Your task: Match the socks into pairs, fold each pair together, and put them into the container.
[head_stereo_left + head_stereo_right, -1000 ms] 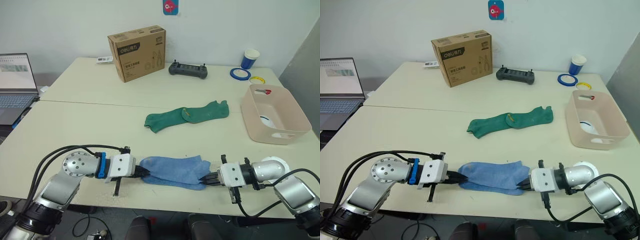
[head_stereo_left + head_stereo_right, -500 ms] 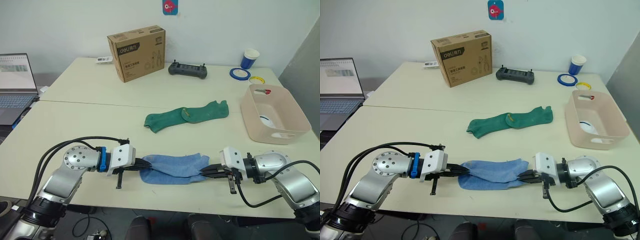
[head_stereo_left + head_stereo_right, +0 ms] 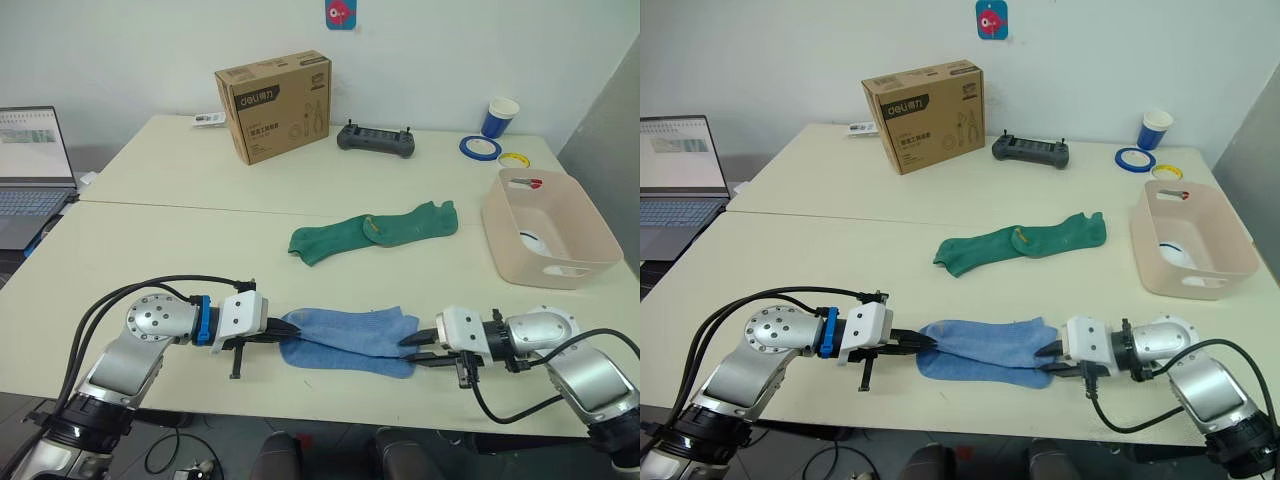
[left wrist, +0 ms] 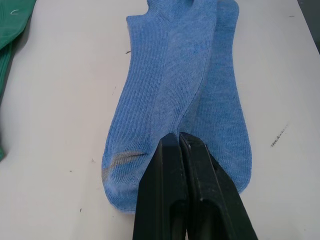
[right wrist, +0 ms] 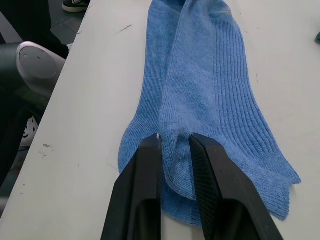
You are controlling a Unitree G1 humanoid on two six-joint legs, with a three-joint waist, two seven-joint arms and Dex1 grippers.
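- Open grey laptop (image 3: 35, 175) sits at the table's 9 o'clock edge, well apart from the work
- Left gripper (image 3: 281, 335) lies low at about 7 o'clock, its two black fingers (image 4: 172, 200) pressed together and pinching one end of the light blue ribbed fabric socks (image 3: 350, 338), probably to anchor that end for the fold
- Brown cardboard box with black print (image 3: 274, 104) stands at about 11 o'clock, far back and out of the way
- The light blue socks lie stacked lengthwise near the front edge at 6 o'clock, stretched flat between the two grippers; laying one on the other suggests the pair is matched and ready to fold
- Dark green fabric socks (image 3: 372, 231) lie overlapped end to end at the table's centre, apart from both grippers, seemingly waiting their turn
- Black handheld controller (image 3: 376, 139) rests at 12 o'clock near the back
- Right gripper (image 3: 412, 349) reaches in at about 5 o'clock, its fingers (image 5: 145, 195) slightly spread and straddling the other end of the blue socks; the cloth sits between them but I judge it not clamped
- Pale pink rectangular plastic bin (image 3: 520, 267) waits at 3 o'clock, something white showing inside
- Blue paper cup (image 3: 499, 117) and tape rolls (image 3: 481, 148) sit at 1 o'clock
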